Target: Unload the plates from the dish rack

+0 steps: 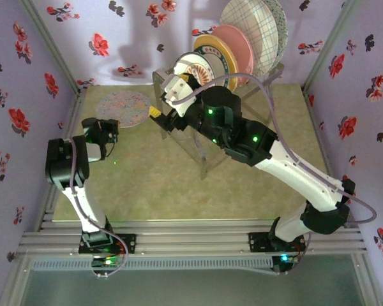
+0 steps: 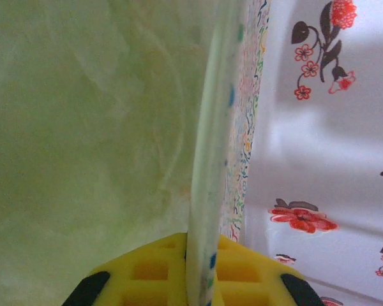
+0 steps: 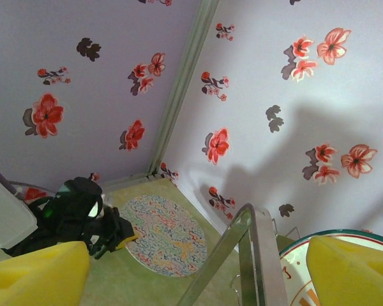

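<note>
Scanning our green desk point(image 1: 153, 185) and lilac flowered walls point(image 1: 134, 38), we count five plates point(image 1: 237, 44) in one rack point(image 1: 203, 162), a sixth plate point(image 1: 122, 108) held flat, pinched by the left tool point(image 1: 112, 126); right tool point(image 3: 198, 271) spread.

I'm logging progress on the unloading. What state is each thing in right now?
left gripper: shut on the speckled plate at its rim
right gripper: open, empty, by the orange-centred plate
speckled plate: held flat just above the table
orange-centred plate, yellow plate, pink plate, grid plate: upright in the dish rack
dish rack: standing, loaded
</note>
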